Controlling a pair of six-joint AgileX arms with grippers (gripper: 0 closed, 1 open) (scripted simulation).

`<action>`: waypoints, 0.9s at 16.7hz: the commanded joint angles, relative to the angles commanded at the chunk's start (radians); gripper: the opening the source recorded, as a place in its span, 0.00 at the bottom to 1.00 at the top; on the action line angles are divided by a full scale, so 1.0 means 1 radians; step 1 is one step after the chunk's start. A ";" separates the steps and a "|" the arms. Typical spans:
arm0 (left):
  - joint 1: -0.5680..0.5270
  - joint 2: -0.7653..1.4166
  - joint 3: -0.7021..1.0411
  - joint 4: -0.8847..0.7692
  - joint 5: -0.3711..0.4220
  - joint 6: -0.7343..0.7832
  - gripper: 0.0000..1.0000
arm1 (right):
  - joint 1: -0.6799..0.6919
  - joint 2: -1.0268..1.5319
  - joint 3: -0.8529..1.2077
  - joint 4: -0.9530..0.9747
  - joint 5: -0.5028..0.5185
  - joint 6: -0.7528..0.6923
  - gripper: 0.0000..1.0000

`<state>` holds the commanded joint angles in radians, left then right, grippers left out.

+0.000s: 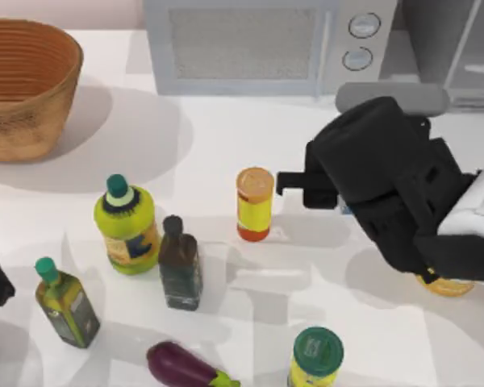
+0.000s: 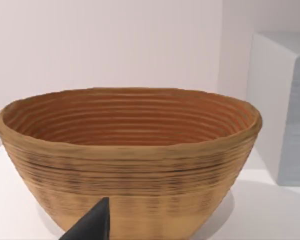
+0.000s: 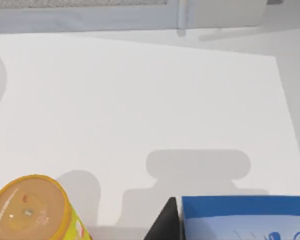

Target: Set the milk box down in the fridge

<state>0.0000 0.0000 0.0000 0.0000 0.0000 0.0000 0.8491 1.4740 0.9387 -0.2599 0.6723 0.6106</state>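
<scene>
White table [image 1: 226, 137]; right end effector [image 3: 170, 222] mid-right of frame, clamped on milk box [image 3: 245, 217] beside yellow can [image 1: 254, 204]; left arm parked at left edge.

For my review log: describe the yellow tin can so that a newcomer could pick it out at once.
Start at the microwave at the table's back edge and come forward to mid-table, just left of the right gripper. The yellow tin can stands there upright: short, capless, orange-rimmed, unlike the necked bottles further left.

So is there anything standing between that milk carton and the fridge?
Nothing visible does. The milk box sits right at the right hand, and the white table beyond it lies bare toward the fridge. The yellow can stands off to the side.
</scene>
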 joint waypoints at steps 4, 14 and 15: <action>0.000 0.000 0.000 0.000 0.000 0.000 1.00 | -0.117 -0.168 -0.103 0.048 -0.083 -0.059 0.00; 0.000 0.000 0.000 0.000 0.000 0.000 1.00 | -0.419 -0.735 -0.491 0.120 -0.363 -0.311 0.00; 0.000 0.000 0.000 0.000 0.000 0.000 1.00 | -0.453 -0.799 -0.521 0.134 -0.384 -0.331 0.00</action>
<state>0.0000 0.0000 0.0000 0.0000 0.0000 0.0000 0.3966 0.6751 0.4181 -0.1262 0.2888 0.2800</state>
